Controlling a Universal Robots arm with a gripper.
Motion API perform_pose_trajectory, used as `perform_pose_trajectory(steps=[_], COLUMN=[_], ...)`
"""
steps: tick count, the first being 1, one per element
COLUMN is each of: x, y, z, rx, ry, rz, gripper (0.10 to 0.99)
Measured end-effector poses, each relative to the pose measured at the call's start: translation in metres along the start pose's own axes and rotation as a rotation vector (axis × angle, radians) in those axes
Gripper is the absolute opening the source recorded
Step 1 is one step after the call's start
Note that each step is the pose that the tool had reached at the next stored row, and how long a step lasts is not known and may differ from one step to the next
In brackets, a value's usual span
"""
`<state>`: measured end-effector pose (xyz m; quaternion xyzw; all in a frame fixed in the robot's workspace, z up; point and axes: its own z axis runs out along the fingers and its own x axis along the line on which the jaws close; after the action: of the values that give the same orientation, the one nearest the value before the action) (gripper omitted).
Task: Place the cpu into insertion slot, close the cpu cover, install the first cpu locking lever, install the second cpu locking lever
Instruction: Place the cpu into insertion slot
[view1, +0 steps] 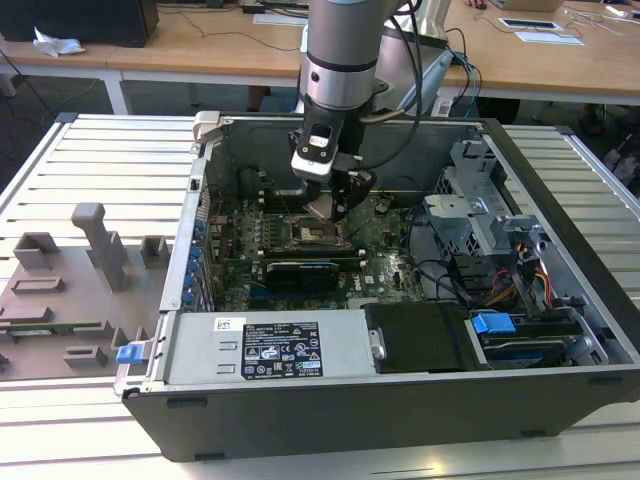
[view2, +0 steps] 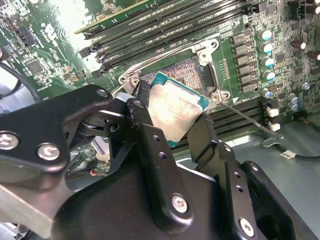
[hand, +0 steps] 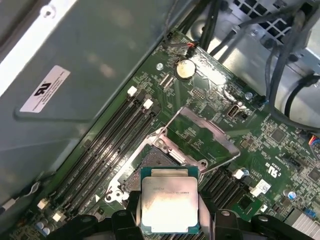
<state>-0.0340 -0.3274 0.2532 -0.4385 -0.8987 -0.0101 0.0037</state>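
The gripper (view1: 336, 212), mid-frame in the exterior view, is pinching the cpu (hand: 168, 205) by two opposite edges, just over the insertion slot (hand: 150, 167). The cpu cover (hand: 207, 124) stands swung open. I'd want that chip levelled, corners squared to the rim, and lowered straight without sliding across the contacts.

The cpu (hand: 167, 204) has a dull silver-grey metal top; the gripper (view2: 172, 112) is matt black.
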Motion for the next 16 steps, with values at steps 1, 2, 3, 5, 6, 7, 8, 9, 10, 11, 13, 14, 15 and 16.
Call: perform_pose_trajectory(steps=[1,2,3,5,6,7,8,9,10,11,13,14,15,16], x=[0.0000,0.0000,0.0000,0.0000,0.0000,0.0000,0.0000,0.0000,0.0000,0.0000,0.0000,0.0000,0.0000,0.0000], y=[0.0000,0.0000,0.0000,0.0000,0.0000,0.0000,0.0000,0.0000,0.0000,0.0000,0.0000,0.0000,0.0000,0.0000], z=[0.0000,0.0000,0.0001,0.0001,0.0001,0.0002,0.0002,0.0002,0.0002,0.0003,0.0003,0.0003,0.0004,0.0004], rx=[0.000,0.000,0.000,-0.001,-0.001,-0.001,-0.001,-0.001,-0.001,-0.001,-0.002,-0.002,-0.002,-0.002], ry=[-0.0002,-0.0004,-0.0005,-0.0009,-0.0011,-0.0013,-0.0015,-0.0017,-0.0021,-0.0022,-0.0027,-0.0028,-0.0029,-0.0031], rz=[0.008,0.021,0.027,0.045,0.054,0.064,0.074,0.088,0.105,0.112,0.134,0.141,0.148,0.155], gripper=[0.541,0.541,0.541,0.541,0.541,0.541,0.541,0.541,0.541,0.541,0.541,0.541,0.541,0.541])
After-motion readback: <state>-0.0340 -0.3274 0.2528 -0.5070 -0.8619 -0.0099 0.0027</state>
